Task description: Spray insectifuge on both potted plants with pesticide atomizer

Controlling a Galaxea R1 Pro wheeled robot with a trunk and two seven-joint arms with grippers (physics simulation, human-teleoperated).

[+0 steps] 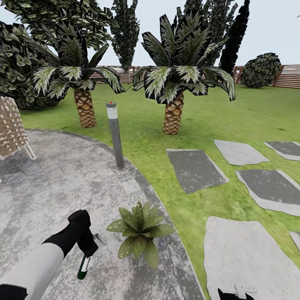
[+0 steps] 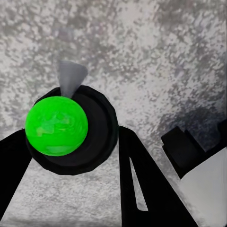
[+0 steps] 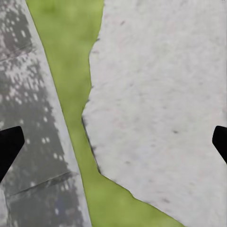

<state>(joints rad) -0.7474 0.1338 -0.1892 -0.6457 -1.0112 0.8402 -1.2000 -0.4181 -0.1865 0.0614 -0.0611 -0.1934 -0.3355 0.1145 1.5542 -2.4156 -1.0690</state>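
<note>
the left tool point(image 1: 88, 250) is clamped on the pesticide atomizer point(image 1: 84, 266) over the grey paved patio point(image 1: 50, 187), just beside a potted plant point(image 1: 139, 233). the right tool point(image 3: 113, 144) hangs apart over a stepping stone point(image 3: 161, 94). beyond lie lawn point(image 1: 250, 116), a bollard lamp point(image 1: 114, 133), palms point(image 1: 173, 83), and a fence point(image 1: 287, 75).

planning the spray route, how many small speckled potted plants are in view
1: the low rosette of pointed green, pale-speckled leaves sits on the grey paved patio near its edge, right of the left gripper. A second may be out of view.

We see a potted plant point(image 1: 139, 233) on the patio point(image 1: 62, 179) near its edge, the bottle point(image 1: 84, 266) to its left, stepping stones point(image 1: 246, 246) on the lawn point(image 1: 141, 121) to its right, a lamp post point(image 1: 115, 135) behind.
</note>
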